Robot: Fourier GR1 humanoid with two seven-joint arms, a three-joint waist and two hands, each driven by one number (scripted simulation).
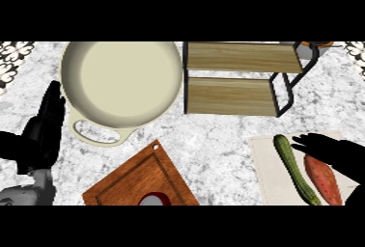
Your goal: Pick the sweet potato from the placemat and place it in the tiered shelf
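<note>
Now the sweet potato lies just beneath the right hand.

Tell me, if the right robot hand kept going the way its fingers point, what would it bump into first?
Probably the cucumber: the right robot hand points up-left, its fingertips nearly over the cucumber's top end on the placemat. If the hand is higher, it could pass above; height is unclear here.

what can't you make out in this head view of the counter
- Orange sweet potato: its upper right is covered by the black right hand, so contact is unclear.
- Red and white object on the wooden cutting board: cut off by the lower edge.
- Orange item behind the tiered wooden shelf: mostly hidden by the frame.
</note>
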